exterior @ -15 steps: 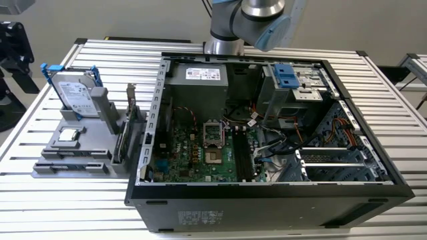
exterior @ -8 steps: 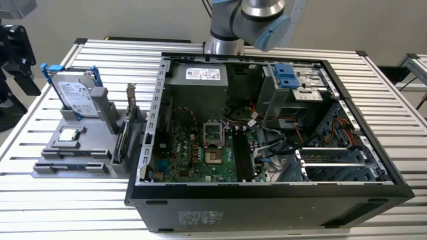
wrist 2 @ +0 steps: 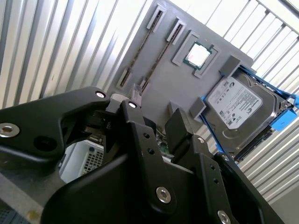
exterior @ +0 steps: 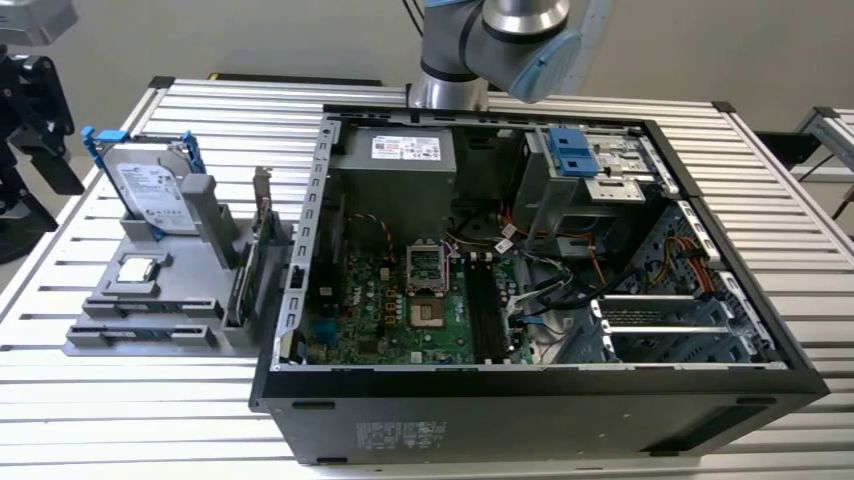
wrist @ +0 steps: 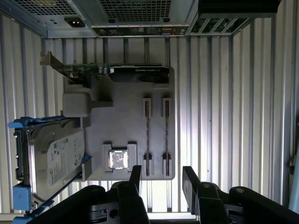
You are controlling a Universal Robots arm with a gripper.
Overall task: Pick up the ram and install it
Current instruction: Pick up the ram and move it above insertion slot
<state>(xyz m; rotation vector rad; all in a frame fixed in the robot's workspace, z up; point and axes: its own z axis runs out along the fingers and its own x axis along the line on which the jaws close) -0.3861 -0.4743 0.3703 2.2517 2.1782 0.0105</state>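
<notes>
A robotics lab bench is shown: an opened PC case (exterior: 534,415) is laid on a ribbed aluminium table (exterior: 120,425), a grey parts fixture (exterior: 147,335) is set just beside the case, and a robot arm (exterior: 501,40) is seen beyond it.

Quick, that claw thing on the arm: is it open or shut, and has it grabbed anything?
Gripper: open, holding nothing. The ram sticks sit in their slots on the grey holder.
</notes>
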